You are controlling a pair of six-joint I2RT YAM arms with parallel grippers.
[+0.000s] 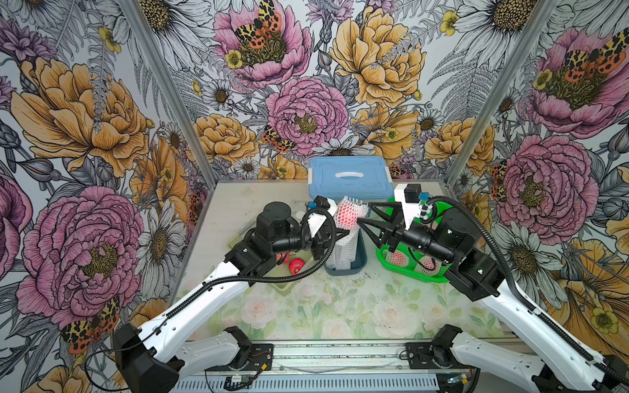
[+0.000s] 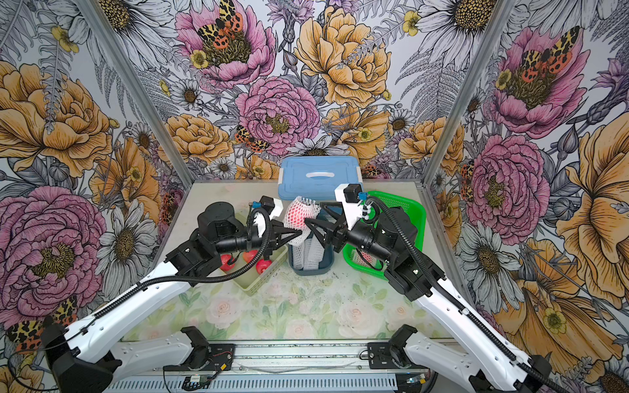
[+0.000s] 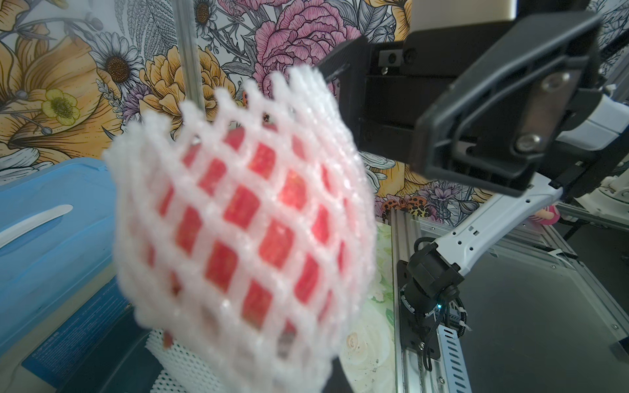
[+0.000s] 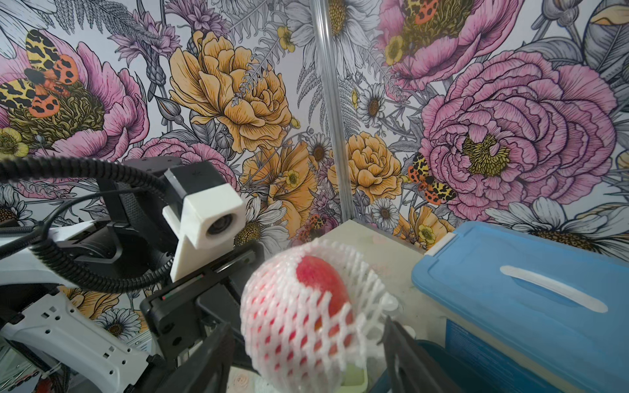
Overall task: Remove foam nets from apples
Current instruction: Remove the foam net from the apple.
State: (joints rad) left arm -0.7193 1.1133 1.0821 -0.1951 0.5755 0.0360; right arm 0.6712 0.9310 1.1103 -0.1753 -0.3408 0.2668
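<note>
A red apple wrapped in a white foam net hangs in the air above a dark blue bin. My left gripper is shut on the net's lower end. In the left wrist view the net fills the middle and hides those jaws. My right gripper is open, its fingers standing on either side of the netted apple without pressing it. The apple's top shows bare through the net's open end.
The dark blue bin below holds several empty nets. A green basket at the right holds netted apples. A pale tray at the left holds bare apples. A blue lidded box stands behind.
</note>
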